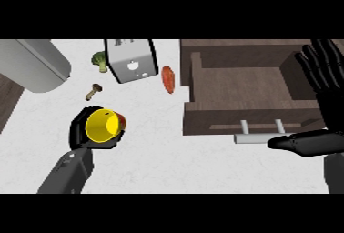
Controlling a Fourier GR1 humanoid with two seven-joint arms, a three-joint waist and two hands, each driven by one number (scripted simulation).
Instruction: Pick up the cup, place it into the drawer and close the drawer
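Two hands up: left hand [80,126] curls round the yellow cup [101,125], lower left; right hand [332,107] spread, far right, beside the open drawer [225,117].

A white, lightly speckled counter top [188,168] fills the view, bordered by a dark wood-grain surface [7,104] at its left edge.

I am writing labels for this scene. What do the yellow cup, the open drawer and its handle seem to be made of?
The cup: probably plastic, smooth even yellow inside, no grain. The drawer: looks like dark matte wood, with faint brown streaks. The handle: likely brushed metal, a pale grey bar on two posts.
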